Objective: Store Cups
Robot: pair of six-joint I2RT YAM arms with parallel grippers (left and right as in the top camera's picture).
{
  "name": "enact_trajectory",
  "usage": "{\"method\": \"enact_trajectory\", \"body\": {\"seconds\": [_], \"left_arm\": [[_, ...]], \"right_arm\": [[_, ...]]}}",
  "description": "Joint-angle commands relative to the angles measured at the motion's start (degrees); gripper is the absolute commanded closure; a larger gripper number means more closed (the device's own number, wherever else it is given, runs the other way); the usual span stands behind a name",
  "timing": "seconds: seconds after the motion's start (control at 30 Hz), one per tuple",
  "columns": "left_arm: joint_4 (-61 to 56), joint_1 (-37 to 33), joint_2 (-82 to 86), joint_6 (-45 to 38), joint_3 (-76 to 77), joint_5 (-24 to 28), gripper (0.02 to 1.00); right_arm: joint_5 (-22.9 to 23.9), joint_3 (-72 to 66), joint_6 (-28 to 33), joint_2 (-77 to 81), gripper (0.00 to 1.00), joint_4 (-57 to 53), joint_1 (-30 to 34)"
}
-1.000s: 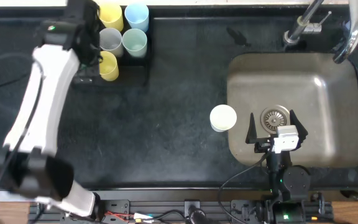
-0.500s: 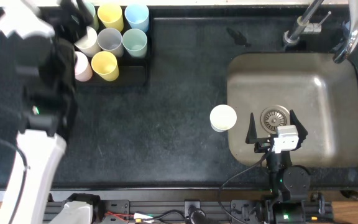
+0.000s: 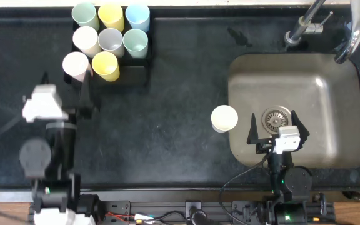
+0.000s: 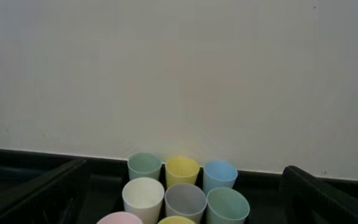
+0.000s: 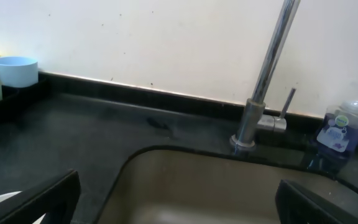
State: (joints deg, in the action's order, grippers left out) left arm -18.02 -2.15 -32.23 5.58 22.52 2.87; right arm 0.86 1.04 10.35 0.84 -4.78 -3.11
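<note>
- Your left claw (image 3: pixel 64 92) was spread, near the rack (image 3: pixel 136 67) of cups (image 3: pixel 110 40).
- Your right claw (image 3: pixel 275 127) was spread over the sink (image 3: pixel 349 69).
- A white cup (image 3: pixel 224 117) sat at the sink's edge, beside open counter (image 3: pixel 167 125).

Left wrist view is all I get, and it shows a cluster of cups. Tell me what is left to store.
Observer: One white cup stands on the counter, beside the left rim of the sink.
Operator: Say which hand is closer to it.
Observer: The right hand. It hangs over the sink, just right of the cup.
Operator: Report its fingers.
Observer: Open, holding nothing.
</note>
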Motion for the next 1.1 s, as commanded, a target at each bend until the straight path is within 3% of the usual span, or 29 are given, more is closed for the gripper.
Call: {"method": "enact_trajectory", "body": {"seconds": [0.03, 0.43, 0.9, 1.1], "left_arm": [[0.15, -0.79, 11.06, -2.78, -8.09, 3.37, 0.018], [5.38, 0.9, 31.71, -0.9, -21.97, 5.03, 0.018], [22.43, 1.9, 32.11, -0.85, -22.08, 5.05, 0.018], [22.16, 1.9, 32.11, -1.27, -22.08, 4.59, 0.018]], "right_arm": [[0.22, -0.76, -0.02, -0.63, 0.005, 0.31, -0.39], [0.22, -0.76, -0.02, -0.63, 0.007, 0.31, -0.39], [0.22, -0.76, -0.04, -0.63, 0.005, 0.31, -0.39], [0.22, -0.76, -0.02, -0.63, 0.007, 0.33, -0.39]]}}
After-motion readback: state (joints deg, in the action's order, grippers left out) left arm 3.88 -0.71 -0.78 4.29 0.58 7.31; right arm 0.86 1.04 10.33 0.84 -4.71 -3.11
